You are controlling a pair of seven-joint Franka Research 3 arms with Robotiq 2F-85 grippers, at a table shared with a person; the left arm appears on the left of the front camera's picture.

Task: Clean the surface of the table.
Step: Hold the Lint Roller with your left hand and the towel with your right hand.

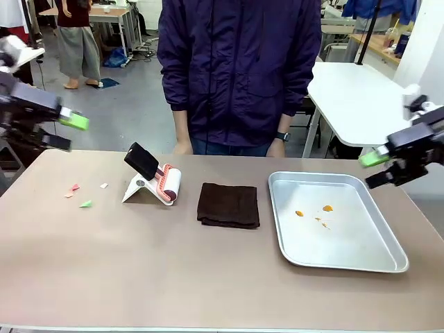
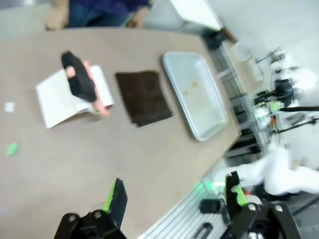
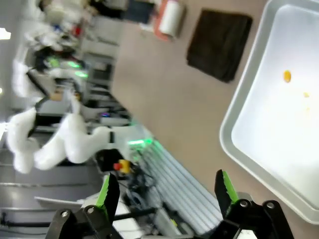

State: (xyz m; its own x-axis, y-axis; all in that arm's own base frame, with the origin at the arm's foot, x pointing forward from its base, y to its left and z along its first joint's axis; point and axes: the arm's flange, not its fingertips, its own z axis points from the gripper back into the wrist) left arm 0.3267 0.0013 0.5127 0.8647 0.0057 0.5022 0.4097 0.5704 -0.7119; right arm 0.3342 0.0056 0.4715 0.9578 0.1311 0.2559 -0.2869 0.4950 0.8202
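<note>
While both arms sit out at the table's two ends, the left gripper (image 1: 68, 132) hangs above the left end of the table (image 1: 139, 263), its jaws spread wide with nothing between them. A few small paper scraps (image 1: 85, 204), pink, white and green, lie on the tabletop below it and a little inward. Farther inward stands a lint roller (image 1: 165, 184) on a white stand, and beyond that a folded dark brown cloth (image 1: 229, 205). The right gripper (image 1: 375, 171) hovers over the table's right end, jaws likewise parted and empty. A silver metal tray (image 1: 361, 239) lies on the table just below and inward of it, with orange crumbs (image 1: 300, 213) inside. A person (image 1: 239, 69) stands at the far edge.
</note>
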